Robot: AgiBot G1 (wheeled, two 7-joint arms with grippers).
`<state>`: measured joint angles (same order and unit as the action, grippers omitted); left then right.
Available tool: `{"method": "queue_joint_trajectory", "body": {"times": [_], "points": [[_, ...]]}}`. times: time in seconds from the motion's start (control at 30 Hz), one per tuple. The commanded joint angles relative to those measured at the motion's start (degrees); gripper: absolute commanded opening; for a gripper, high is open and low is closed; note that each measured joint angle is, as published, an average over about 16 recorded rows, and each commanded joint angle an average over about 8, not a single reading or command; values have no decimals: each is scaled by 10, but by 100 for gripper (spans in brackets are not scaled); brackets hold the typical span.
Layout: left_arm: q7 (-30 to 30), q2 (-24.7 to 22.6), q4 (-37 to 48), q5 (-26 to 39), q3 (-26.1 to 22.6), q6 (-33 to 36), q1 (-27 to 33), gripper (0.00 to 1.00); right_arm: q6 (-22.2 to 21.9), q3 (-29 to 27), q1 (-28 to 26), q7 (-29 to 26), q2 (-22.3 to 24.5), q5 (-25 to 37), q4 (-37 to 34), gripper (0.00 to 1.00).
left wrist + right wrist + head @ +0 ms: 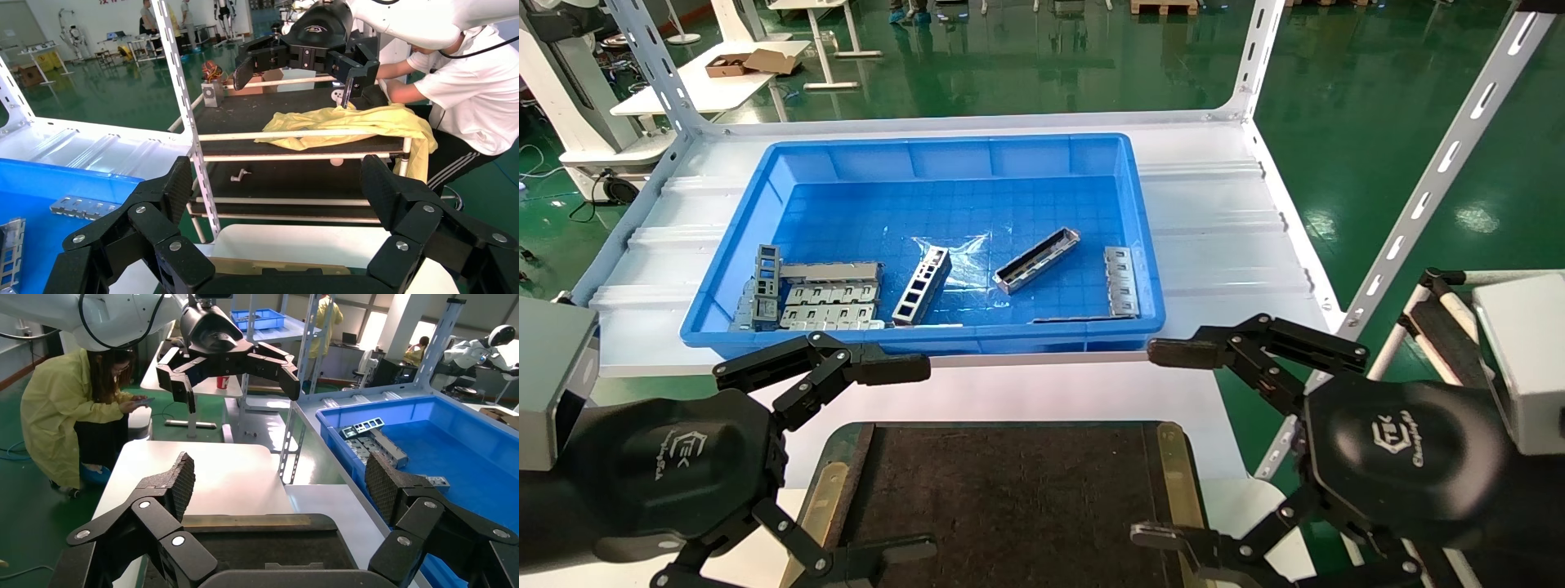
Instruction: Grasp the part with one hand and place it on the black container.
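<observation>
The part [1036, 260], a silver-grey metal channel, lies slanted on the floor of the blue bin [764, 188], right of its middle. The black container [1009, 498], a flat dark tray with brass side strips, sits at the near edge of the table; it also shows in the right wrist view [275, 545]. My left gripper [911, 457] is open and empty over the tray's left edge. My right gripper [1158, 445] is open and empty over the tray's right edge. Both face each other across the tray. Each wrist view shows its own gripper open, left [278, 184] and right [278, 484].
The bin also holds a ladder-like bar [922, 286], stacked slotted plates [829, 306] at the left and one plate [1121, 280] at the right. White rack uprights [1434, 180] stand at the corners. A cart with yellow cloth [349, 122] and people stand close by.
</observation>
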<state>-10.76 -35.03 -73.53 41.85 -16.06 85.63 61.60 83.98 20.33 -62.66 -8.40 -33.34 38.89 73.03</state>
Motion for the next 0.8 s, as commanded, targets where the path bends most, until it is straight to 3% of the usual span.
{"method": "queue_joint_trajectory", "body": {"times": [0.03,0.8], "points": [[0,0,0,0,0,0,0,100,0,0,0,0,0,0,0,100],[6,0,1,2,2,-2,1,100,0,0,0,0,0,0,0,100]]}}
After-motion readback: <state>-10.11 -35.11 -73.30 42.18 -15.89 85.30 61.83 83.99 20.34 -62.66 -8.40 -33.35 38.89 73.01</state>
